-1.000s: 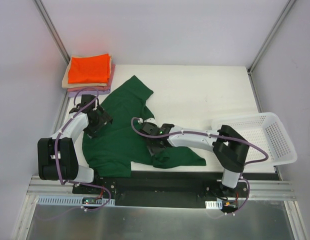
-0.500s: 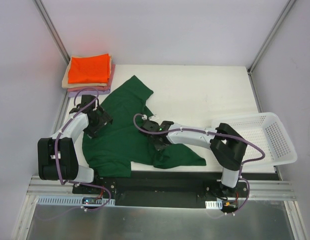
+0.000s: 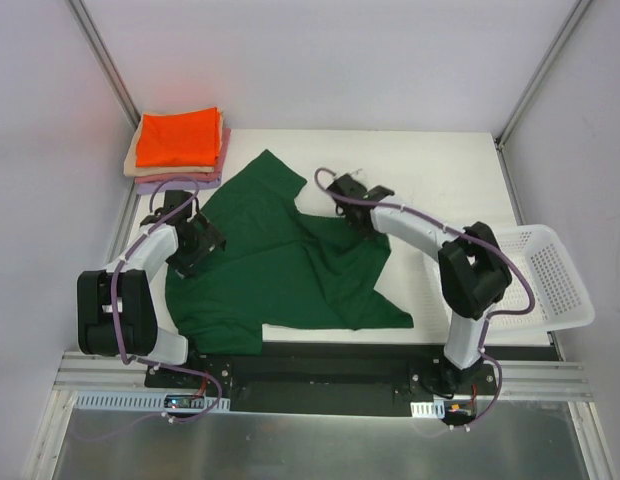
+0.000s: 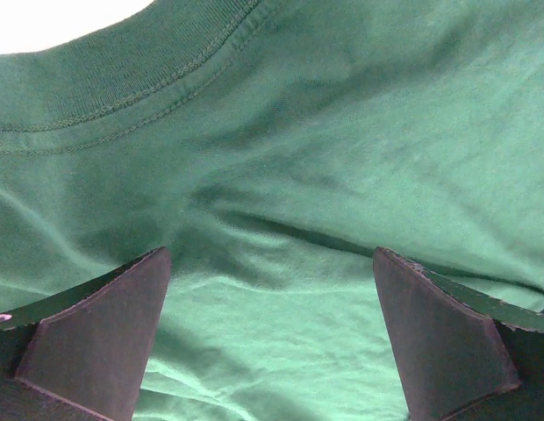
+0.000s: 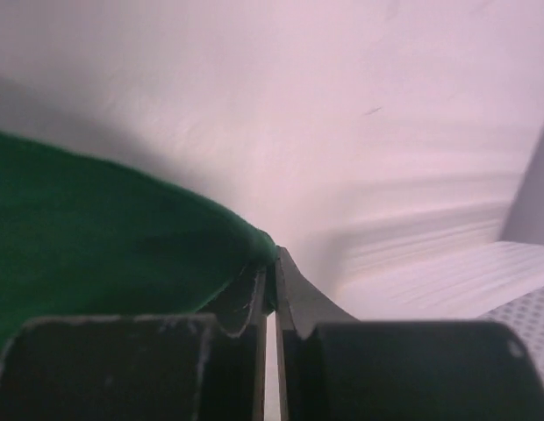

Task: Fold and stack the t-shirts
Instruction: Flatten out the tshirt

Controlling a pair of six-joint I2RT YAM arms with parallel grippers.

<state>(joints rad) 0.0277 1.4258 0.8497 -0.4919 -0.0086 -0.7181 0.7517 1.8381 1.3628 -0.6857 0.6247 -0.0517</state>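
Task state, seen from overhead and from both wrists. Done: a folded stack at the far left corner, with the orange t-shirt (image 3: 177, 137) on top, the beige t-shirt (image 3: 170, 166) under it and pink-to-lavender layers (image 3: 180, 181) at the bottom. Left to do: the dark green t-shirt (image 3: 280, 265) lies unfolded and creased across the near left and centre of the tabletop (image 3: 430, 165), apart from the stack. It has yet to be flattened, folded and stacked. Right arm (image 3: 420, 228): jaws pressed together on an edge of the green cloth toward the centre. Left arm (image 3: 140, 255): jaws wide apart just above the cloth beside the ribbed collar, gripping nothing. Judged stage: spreading the last shirt. Surface: matte white, smooth. A white mesh basket (image 3: 555, 290) overhangs the right edge. Room: plain pale walls, metal corner posts.
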